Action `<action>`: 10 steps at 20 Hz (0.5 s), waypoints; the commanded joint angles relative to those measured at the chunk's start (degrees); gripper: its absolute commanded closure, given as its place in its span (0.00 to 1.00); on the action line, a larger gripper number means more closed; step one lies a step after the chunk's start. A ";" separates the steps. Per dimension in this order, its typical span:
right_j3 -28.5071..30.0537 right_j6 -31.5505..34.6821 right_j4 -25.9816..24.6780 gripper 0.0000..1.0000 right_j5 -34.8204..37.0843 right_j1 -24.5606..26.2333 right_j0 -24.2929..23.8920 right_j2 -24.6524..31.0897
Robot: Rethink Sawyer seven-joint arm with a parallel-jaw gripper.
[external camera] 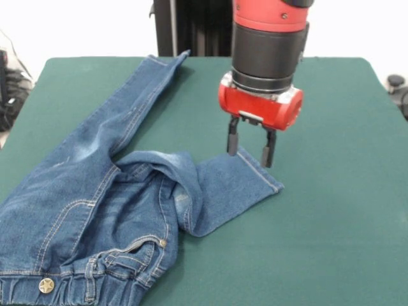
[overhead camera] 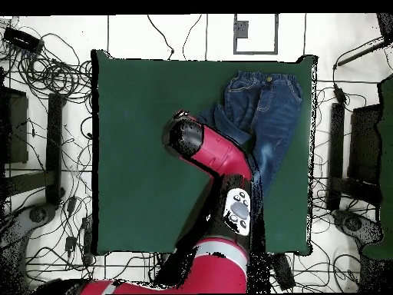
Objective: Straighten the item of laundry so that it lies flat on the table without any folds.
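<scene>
The blue denim jeans (external camera: 108,204) lie on the dark green table (external camera: 331,217). One leg stretches straight toward the far side. The other leg is folded across, its cuff (external camera: 255,172) pointing right. The waistband with its metal button (external camera: 46,285) is at the near left edge. My gripper (external camera: 251,145) hangs open just above the folded leg's cuff, one finger on either side of the hem, holding nothing. In the overhead view the jeans (overhead camera: 265,107) lie at the upper right of the table (overhead camera: 138,154), and my arm hides the gripper and the cuff.
The right third of the table in the front view is bare green cover. Cables and equipment (overhead camera: 46,84) lie on the floor around the table. The robot's pedestal (external camera: 191,25) stands behind the far edge.
</scene>
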 commanded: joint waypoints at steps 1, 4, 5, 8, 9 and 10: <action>1.70 16.14 1.96 0.00 2.87 7.09 2.85 3.13; 1.33 15.83 2.24 0.00 2.05 7.80 2.72 3.42; 1.06 15.79 2.26 0.00 1.98 8.16 2.78 3.29; -0.38 15.87 1.82 0.00 3.28 9.47 3.61 1.48; -1.19 16.15 1.25 0.00 4.34 10.21 4.68 -0.24; -1.80 15.89 0.57 0.00 5.36 10.71 5.22 -1.52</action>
